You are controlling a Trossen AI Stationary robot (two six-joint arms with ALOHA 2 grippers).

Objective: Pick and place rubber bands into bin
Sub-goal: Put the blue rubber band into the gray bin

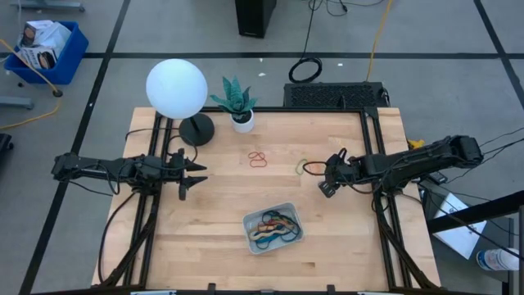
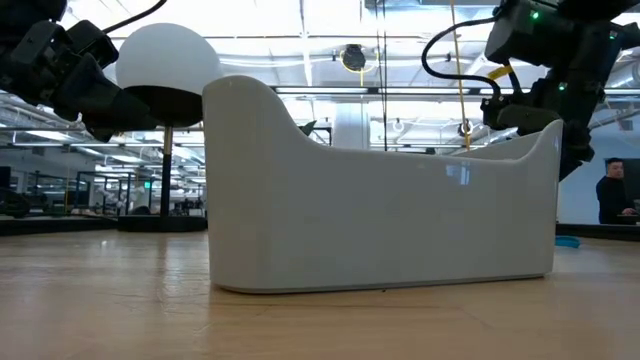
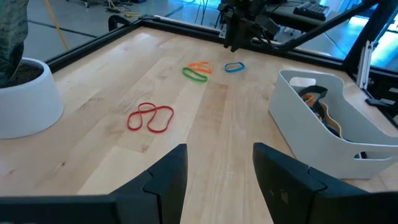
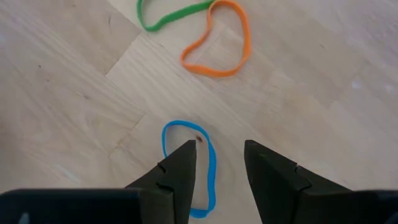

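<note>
Bands are split up: we see several already in the bin (image 1: pixel 295 238) near the desk's (image 1: pixel 344 254) front, red ones (image 3: pixel 150 117) loose mid-desk, green (image 4: pixel 168 18), orange (image 4: pixel 217 43) and blue (image 4: pixel 189 165) to the right. Right gripper (image 4: pixel 219 163) hangs over the blue one, jaws apart, empty. Left gripper (image 3: pixel 220 167) waits on the left, jaws wide.
</note>
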